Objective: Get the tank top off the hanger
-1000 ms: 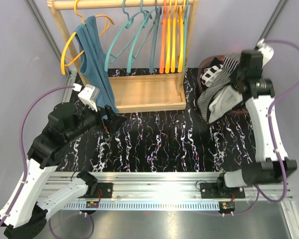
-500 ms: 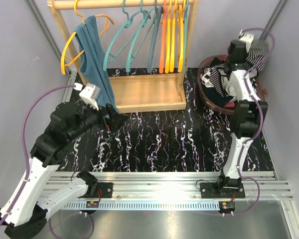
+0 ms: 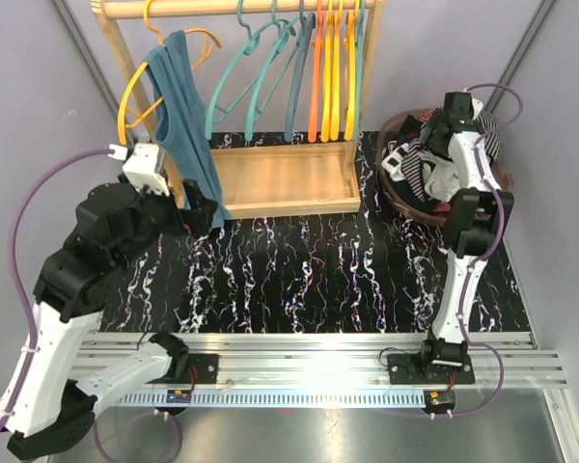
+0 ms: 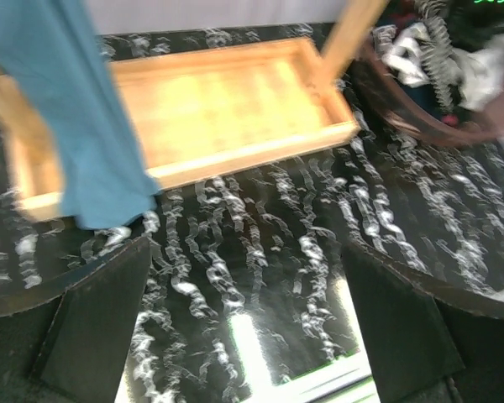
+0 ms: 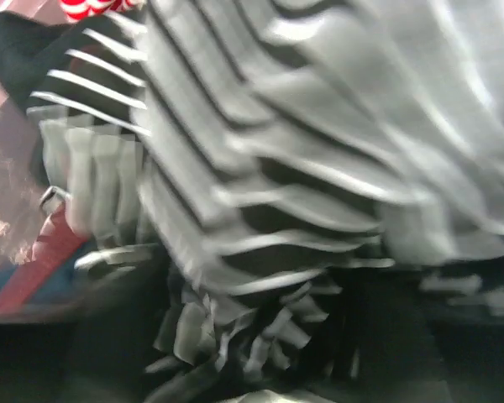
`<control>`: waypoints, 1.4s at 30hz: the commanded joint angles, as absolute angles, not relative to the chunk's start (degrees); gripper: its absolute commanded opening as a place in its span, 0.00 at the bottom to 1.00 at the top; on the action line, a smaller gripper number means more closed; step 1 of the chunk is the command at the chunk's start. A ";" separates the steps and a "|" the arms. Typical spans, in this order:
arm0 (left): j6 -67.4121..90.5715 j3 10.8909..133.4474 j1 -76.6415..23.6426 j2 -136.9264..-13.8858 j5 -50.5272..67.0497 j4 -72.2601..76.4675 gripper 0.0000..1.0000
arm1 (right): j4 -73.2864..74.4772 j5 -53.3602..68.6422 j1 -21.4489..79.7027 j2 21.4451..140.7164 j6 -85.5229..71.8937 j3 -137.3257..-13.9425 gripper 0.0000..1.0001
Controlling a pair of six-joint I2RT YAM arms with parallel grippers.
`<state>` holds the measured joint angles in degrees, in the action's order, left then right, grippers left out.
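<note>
Tank top [image 3: 179, 116], blue, hangs on the yellow hanger [image 3: 125, 106] at the left end of the wooden rack [image 3: 280, 183], one strap over the hanger's shoulder and the hem reaching down past the rack's base tray. Nothing of the removal itself looks done: the garment is on the hanger and the hanger is on the rail.

The left hand [image 3: 201, 207] sits high, just beside the hem. In the left wrist view its jaws are spread wide with only the dark marbled surface [image 3: 318, 270] between them, so it grasps nothing, and the blue cloth lies up and to the left of the gap.

The right hand [image 3: 454, 106] is over the basket [image 3: 410, 203] of clothes at the far right, well apart from the rack. Its wrist view is filled with blurred striped fabric [image 5: 277, 168], and its jaws are opening.

Judging from this, the whole job remains: take hold of the cloth, work the straps off the hanger, and draw the garment clear.
</note>
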<state>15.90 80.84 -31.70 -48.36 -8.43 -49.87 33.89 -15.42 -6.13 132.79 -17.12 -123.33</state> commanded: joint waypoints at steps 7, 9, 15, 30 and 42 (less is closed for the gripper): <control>8.79 97.73 -15.84 -58.88 -10.99 -54.85 0.99 | 56.69 -6.69 -8.61 105.24 -25.84 -124.12 1.00; 7.82 100.26 -11.28 -61.16 -9.07 -53.88 0.99 | 55.38 -2.92 -8.61 96.36 -27.15 -117.62 1.00; 5.63 109.31 -4.75 -68.46 -4.31 -52.64 0.99 | 43.53 28.61 -8.26 76.31 -31.80 -94.68 1.00; -2.37 123.22 2.89 -79.00 3.50 -56.60 0.99 | 55.81 36.04 5.19 67.06 -24.79 -83.85 1.00; -4.30 125.33 7.12 -87.97 14.85 -55.11 0.95 | 57.04 37.88 5.98 70.40 -22.50 -87.72 1.00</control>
<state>-2.63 122.28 6.85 -86.85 9.26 -57.71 56.90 35.81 5.37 69.82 -24.29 -85.47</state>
